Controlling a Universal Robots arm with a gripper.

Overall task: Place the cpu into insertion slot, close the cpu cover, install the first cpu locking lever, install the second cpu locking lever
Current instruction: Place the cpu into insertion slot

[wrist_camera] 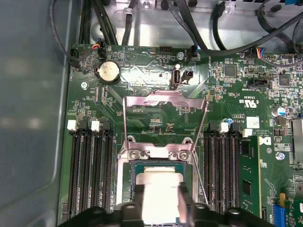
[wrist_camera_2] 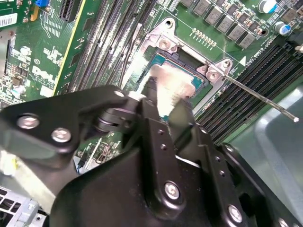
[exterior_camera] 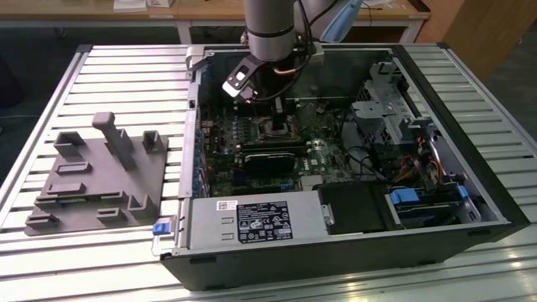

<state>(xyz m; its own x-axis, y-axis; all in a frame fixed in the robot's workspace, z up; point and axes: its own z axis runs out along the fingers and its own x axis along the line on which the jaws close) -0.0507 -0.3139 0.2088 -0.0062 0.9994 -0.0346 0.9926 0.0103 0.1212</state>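
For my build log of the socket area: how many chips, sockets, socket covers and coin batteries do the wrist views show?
cpu: 1
insertion slot: 1
cpu cover: 1
coin battery: 1
Total: 4

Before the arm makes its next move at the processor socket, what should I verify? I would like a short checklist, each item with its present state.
1. Small flat square silvery-grey chip lies over the black-rimmed square socket: ok.
2. Thin square silvery metal cover frame is swung open, away from the socket: ok.
3. Thin wire locking lever is released and stands free: ok.
4. Black tool is closed on two sides of the chip: not yet.
5. Chip is fully seated and flat: cannot tell, because the tool hides its edges.
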